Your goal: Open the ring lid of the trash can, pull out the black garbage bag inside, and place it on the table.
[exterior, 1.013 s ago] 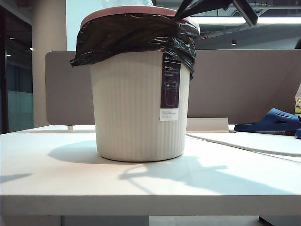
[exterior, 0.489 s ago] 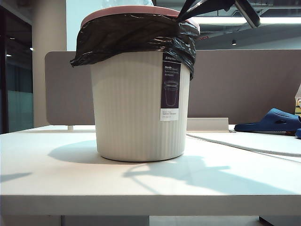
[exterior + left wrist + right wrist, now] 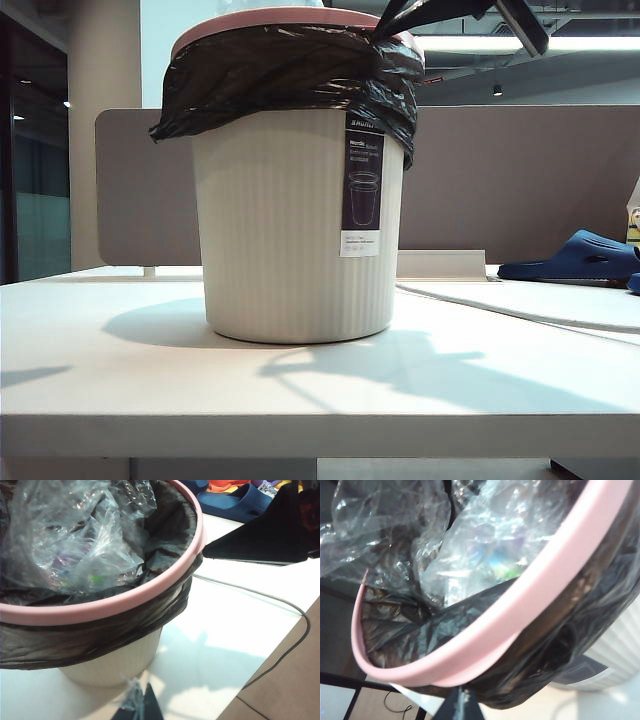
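The cream ribbed trash can (image 3: 290,230) stands mid-table (image 3: 300,390). The salmon-pink ring lid (image 3: 270,17) rests on its rim, clamping the black garbage bag (image 3: 280,75), whose edge hangs over the outside. Crumpled clear plastic (image 3: 75,535) fills the bag. My right gripper (image 3: 388,28) comes down from the upper right. Its shut tips (image 3: 462,700) press against the bag (image 3: 545,650) just under the ring lid (image 3: 535,590). My left gripper (image 3: 136,705) is shut and empty, hovering above the table beside the can (image 3: 115,660); the exterior view does not show it.
A grey-brown partition panel (image 3: 520,180) runs behind the table. Blue slippers (image 3: 575,258) lie at the back right. A thin cable (image 3: 295,630) curves over the tabletop on the right side of the can.
The ring lid sits very slightly higher in the exterior view than a second ago. The right gripper at the rim has barely shifted.
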`<state>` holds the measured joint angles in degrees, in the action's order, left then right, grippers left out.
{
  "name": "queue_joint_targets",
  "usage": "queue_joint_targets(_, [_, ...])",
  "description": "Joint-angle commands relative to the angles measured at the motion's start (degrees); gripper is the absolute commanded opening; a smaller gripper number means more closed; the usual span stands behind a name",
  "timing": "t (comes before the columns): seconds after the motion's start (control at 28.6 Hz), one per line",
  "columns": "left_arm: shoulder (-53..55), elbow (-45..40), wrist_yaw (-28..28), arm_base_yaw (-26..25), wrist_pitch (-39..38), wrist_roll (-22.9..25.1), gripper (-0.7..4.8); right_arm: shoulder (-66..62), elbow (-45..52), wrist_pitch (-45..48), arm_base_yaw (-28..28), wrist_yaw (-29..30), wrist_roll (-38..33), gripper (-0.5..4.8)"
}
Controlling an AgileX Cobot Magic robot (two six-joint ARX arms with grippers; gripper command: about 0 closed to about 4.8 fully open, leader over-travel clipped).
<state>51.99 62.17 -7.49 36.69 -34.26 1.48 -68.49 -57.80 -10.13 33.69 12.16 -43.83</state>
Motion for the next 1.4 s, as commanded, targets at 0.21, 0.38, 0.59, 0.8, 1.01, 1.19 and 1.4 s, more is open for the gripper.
queue_joint_targets(0.21, [-0.13,0.28,-0.20,0.07,0.66,0.07,-0.02,0.15,-0.31,0.96,-0.02,3.26,-1.27,0.95])
queue_joint_targets(0.38, [-0.13,0.28,-0.20,0.07,0.48,0.07,-0.02,0.15,-0.31,1.42,-0.02,3.45,-2.38,1.72])
queue_joint_targets(0.59, [-0.13,0.28,-0.20,0.07,0.07,0.07,-0.02,0.15,-0.31,5.73,-0.04,5.70,-4.66,1.72])
queue_joint_targets(0.8, [0.13,0.28,-0.04,0.07,-0.37,1.75,0.00,0.15,-0.33,8.17,-0.13,5.84,-5.68,1.72])
queue_joint_targets(1.01, [0.17,0.28,-0.24,0.07,-0.37,7.56,0.57,0.15,-0.33,12.11,-0.76,6.51,-7.08,1.72])
queue_joint_targets(1.19, [0.92,0.28,-4.07,0.07,0.09,14.95,0.56,0.13,-0.37,16.52,-0.83,7.30,-8.72,1.72])
queue_joint_targets(1.4, [4.76,0.28,-10.71,0.07,3.98,26.29,-0.11,0.13,-0.44,18.78,-1.84,7.54,-10.23,1.72])
